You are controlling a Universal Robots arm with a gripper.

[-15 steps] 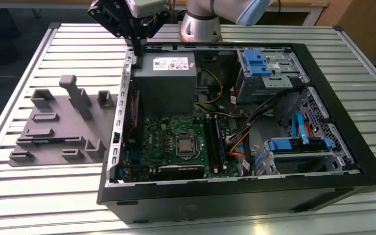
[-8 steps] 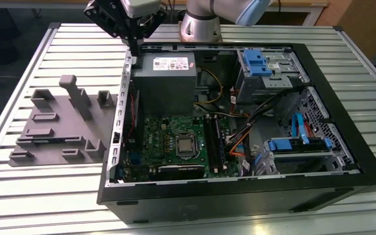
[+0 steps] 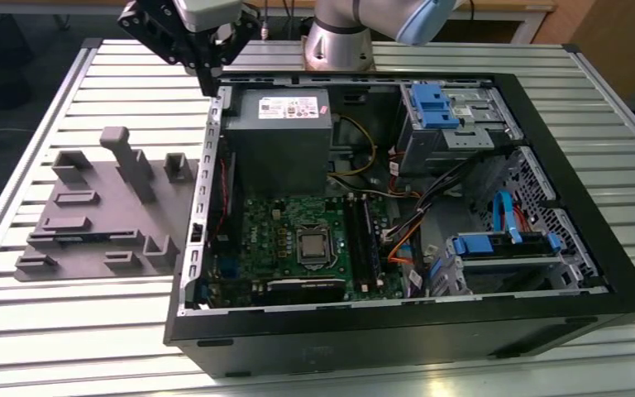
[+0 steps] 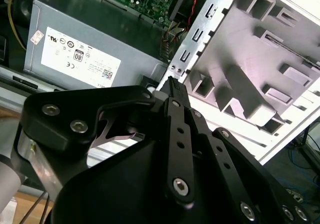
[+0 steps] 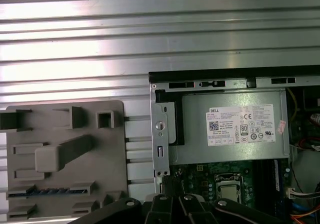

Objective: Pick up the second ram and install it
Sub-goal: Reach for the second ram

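Note:
The second ram [image 3: 80, 238] is a thin dark stick lying edge-up in a long slot of the gray holder [image 3: 69, 203], on the exterior view's left; the first wrist view shows it as a bluish strip [image 5: 50, 190]. My gripper [image 3: 206, 89] hangs above the open computer case's left wall, beside the power supply [image 3: 279, 124] and well apart from the stick. Its fingers [image 4: 172, 86] meet at the tip, shut with nothing between them. The motherboard [image 3: 284, 240] lies inside the case, with long black slots [image 3: 360, 240] beside the processor socket.
The open case [image 3: 582, 273] stands on a slatted metal table [image 3: 97, 91]. Blue drive cages [image 3: 441, 106] and cables [image 3: 428, 194] take up its right side. Upright blocks [image 3: 130, 161] rise from the holder. The arm's base [image 3: 337, 45] stands behind the case.

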